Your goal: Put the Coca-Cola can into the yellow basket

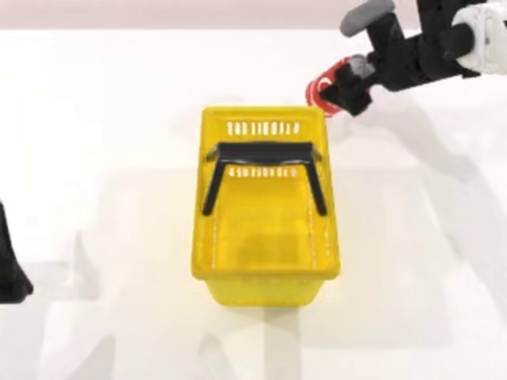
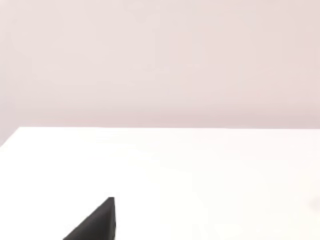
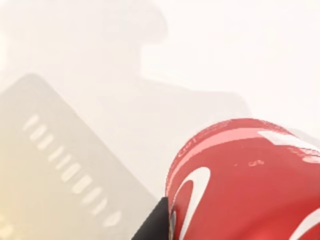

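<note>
Mostly hidden behind the right gripper (image 1: 337, 93) in the top view: the Coca-Cola can (image 1: 322, 89), only a red-and-white sliver showing just beyond the far right corner of the yellow basket (image 1: 268, 273); fingers' grip not discernible there. Cut off by the picture's edges in the right wrist view: the can (image 3: 250, 185), with one dark finger (image 3: 156, 224) barely showing and the basket washed out to a pale blur. Cropped at the left edge of the top view: the left arm (image 1: 11, 269), gripper out of sight.

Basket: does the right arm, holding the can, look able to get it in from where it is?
Probably yes. The right gripper holds the can just beyond the basket far right corner; only the handle crosses part of the opening.
</note>
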Controlling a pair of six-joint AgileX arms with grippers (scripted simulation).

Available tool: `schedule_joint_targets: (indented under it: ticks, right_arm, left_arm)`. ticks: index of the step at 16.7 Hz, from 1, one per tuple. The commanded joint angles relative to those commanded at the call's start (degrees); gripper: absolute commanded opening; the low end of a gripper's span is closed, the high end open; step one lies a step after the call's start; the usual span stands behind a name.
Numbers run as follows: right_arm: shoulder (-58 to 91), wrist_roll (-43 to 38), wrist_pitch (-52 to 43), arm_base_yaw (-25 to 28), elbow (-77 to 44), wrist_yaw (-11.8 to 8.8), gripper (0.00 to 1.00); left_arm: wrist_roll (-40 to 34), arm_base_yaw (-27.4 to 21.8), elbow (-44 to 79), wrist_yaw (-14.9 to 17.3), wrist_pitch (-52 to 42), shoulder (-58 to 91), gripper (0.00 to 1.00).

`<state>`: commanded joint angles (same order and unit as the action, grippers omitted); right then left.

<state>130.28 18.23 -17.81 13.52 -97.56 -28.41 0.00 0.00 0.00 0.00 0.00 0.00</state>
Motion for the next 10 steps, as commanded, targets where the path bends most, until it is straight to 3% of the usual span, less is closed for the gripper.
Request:
schedule_joint_targets:
  ticks: [6, 10]
  right_arm:
    - [-5.5, -11.9, 36.7, 3.1, 13.4, -19.6, 0.0]
    - [-10.0, -17.5, 54.2, 4.7, 20.2, -29.8, 0.0]
  left_arm:
    - [0.0, 0.0, 0.0, 0.0, 0.0, 0.0, 1.0]
    - [0.0, 0.0, 0.0, 0.0, 0.0, 0.0, 1.0]
